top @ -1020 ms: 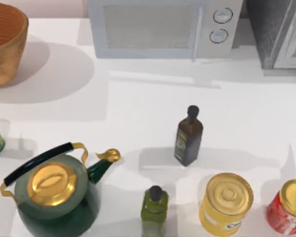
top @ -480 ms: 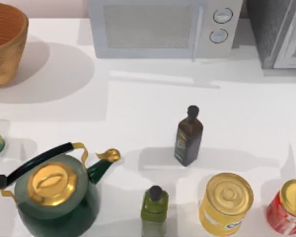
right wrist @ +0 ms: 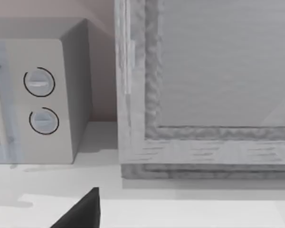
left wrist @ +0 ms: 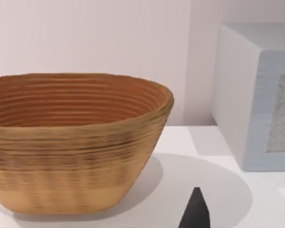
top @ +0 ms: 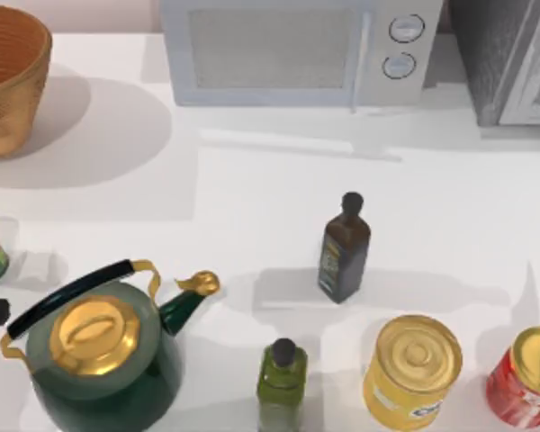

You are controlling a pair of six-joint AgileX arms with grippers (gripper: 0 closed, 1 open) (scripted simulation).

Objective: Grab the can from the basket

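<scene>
Basket point(top: 9, 76) upright at the table's point(top: 252, 198) far left corner, with the microwave point(top: 297, 49) just beside it. Its ribbed orange-brown inside is in sight, but the rim hides the bottom, so I cannot tell whether the can lies in it. Left gripper point(left wrist: 242, 213) low in front of the basket, apart from its outer wall, fingertips point(left wrist: 194, 211) spread and holding nothing. Right gripper point(right wrist: 80, 213) well away from the basket, past the microwave, facing a grey cabinet point(right wrist: 204, 85); grip state cannot be told.
</scene>
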